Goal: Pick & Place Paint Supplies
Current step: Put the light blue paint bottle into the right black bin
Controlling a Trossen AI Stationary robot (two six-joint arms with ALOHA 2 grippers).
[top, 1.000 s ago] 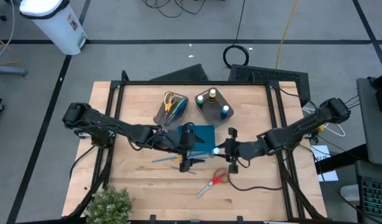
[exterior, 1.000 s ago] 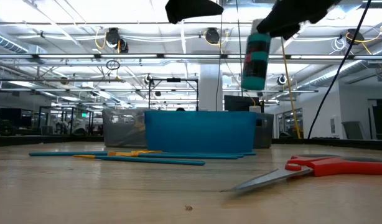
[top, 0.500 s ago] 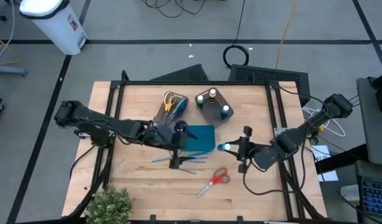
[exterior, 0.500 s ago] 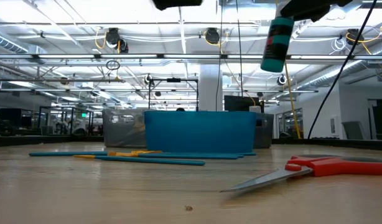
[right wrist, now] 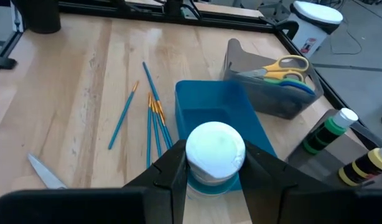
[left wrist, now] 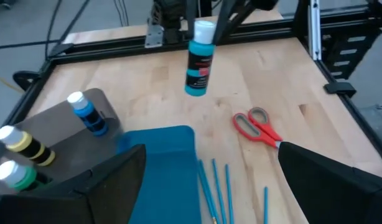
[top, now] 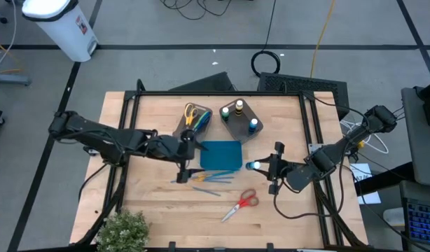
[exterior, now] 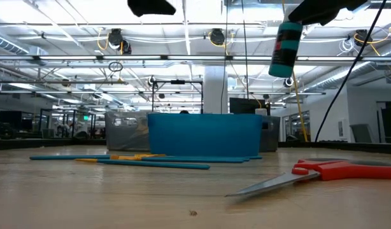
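1. We see a pale wooden counter (top: 159, 210) in a black frame, standing on a grey floor, with a potted plant (top: 122, 233) at its near left corner.
2. The right jaws (top: 260, 166) clench a teal-labelled paint bottle (top: 251, 166) by its white cap, holding it in the air just right of the teal tray (top: 220, 155).
3. The left jaws (top: 183, 161) hang released and empty above the blue brushes (top: 198, 178), just left of the tray.
4. Red-handled scissors (top: 239, 204) lie flat on the counter, near the brushes.
5. One grey-brown bin (top: 241, 119) holds three bottles; the other bin (top: 181, 126) holds yellow-handled scissors (top: 191, 113) and what may be a blue-handled pair beneath.
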